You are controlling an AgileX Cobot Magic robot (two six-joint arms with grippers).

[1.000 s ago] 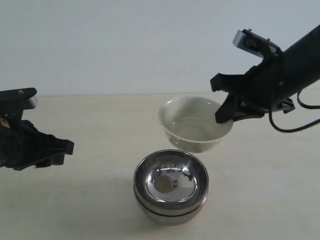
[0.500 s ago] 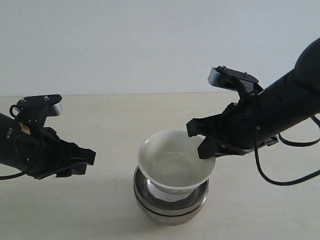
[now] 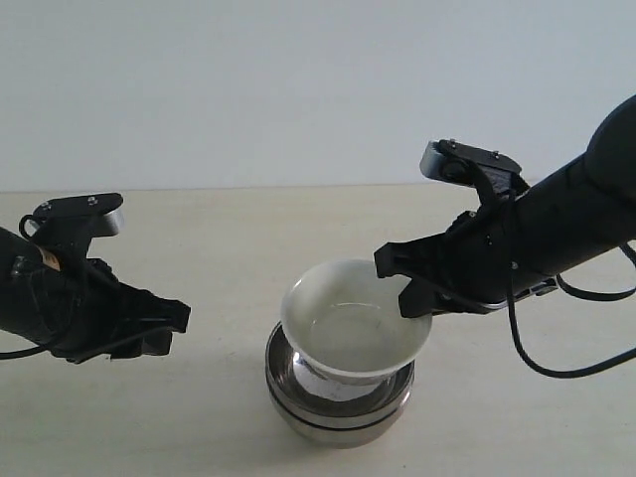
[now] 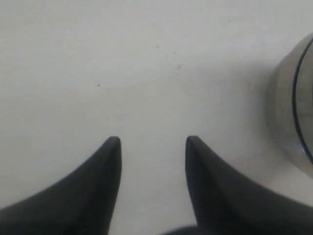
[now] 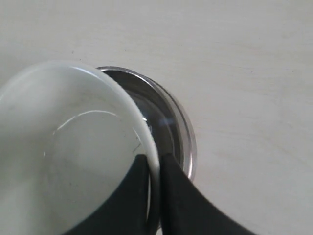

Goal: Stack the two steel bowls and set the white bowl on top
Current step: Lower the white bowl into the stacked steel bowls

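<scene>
Exterior view showed the white bowl (image 3: 356, 320), rim pinched in the right jaws, had come forward to tilt just over the stacked steel bowls (image 3: 338, 417), release pending; left jaws stood open, empty.

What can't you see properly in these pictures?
1. Exterior view: whether the white bowl touches the steel bowls; its own body hides the contact.
2. Right wrist view: most of the steel bowls' inside, covered by the white bowl and the right end effector.
3. Left wrist view: the steel bowls, blurred and cut off by the edge.
</scene>
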